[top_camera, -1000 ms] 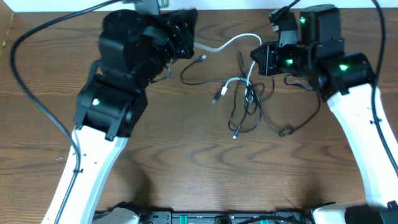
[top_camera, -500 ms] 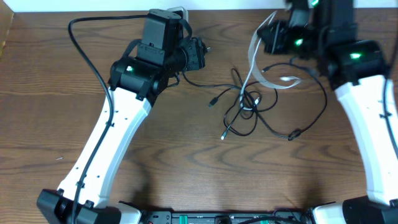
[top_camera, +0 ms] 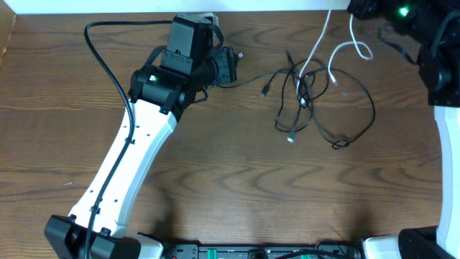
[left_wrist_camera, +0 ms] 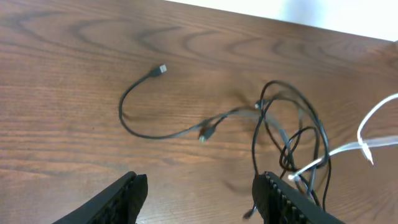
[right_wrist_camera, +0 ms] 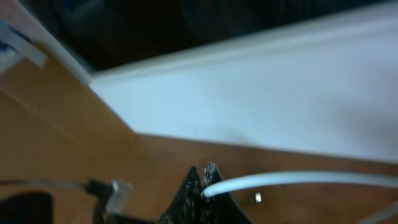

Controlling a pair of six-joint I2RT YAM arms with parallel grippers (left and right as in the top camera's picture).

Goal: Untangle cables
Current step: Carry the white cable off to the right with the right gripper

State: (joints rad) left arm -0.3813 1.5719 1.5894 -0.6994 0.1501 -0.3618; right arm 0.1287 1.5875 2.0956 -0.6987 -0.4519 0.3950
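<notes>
The left tool is released, its fingers spread over bare tabletop with nothing between them. Just ahead of it lies the free end of the black cable. The plug points away from the tool, and the cable's long run stretches sideways to the right into a knot of loops between the two tools. From that knot the white cable leads toward the tabletop's far edge, up to the right tool, which is clenched on it.
</notes>
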